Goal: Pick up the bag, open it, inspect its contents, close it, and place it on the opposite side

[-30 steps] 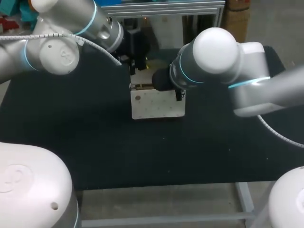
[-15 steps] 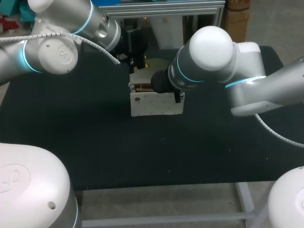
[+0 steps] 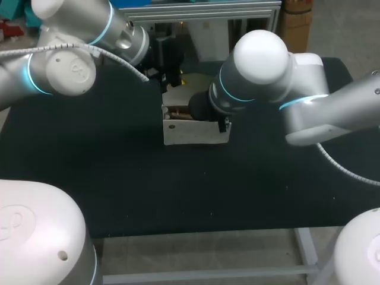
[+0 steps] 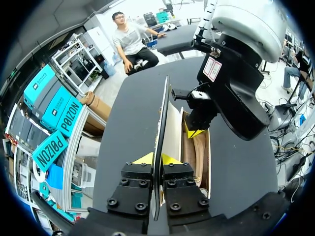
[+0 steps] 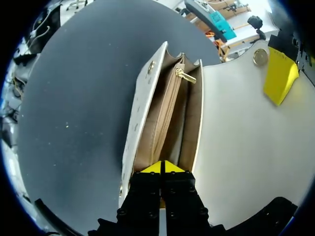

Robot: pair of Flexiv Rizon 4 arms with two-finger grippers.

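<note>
Open bag point(image 3: 196, 135), frame centre. My left gripper point(image 4: 156, 159) clamped on raised flap point(image 4: 164, 105); right gripper point(image 5: 162, 167) jaws together at bag mouth. Best: hold flap steady, view inside unobstructed.

In the head view the right arm point(image 3: 261, 71) hides most of the bag's point(image 3: 196, 132) open mouth. In the right wrist view the right gripper point(image 5: 162, 168) covers the pockets' point(image 5: 167, 113) near end, their tan lining is lit but their depths can't be read, and the flap point(image 5: 246, 147) runs out of frame
</note>
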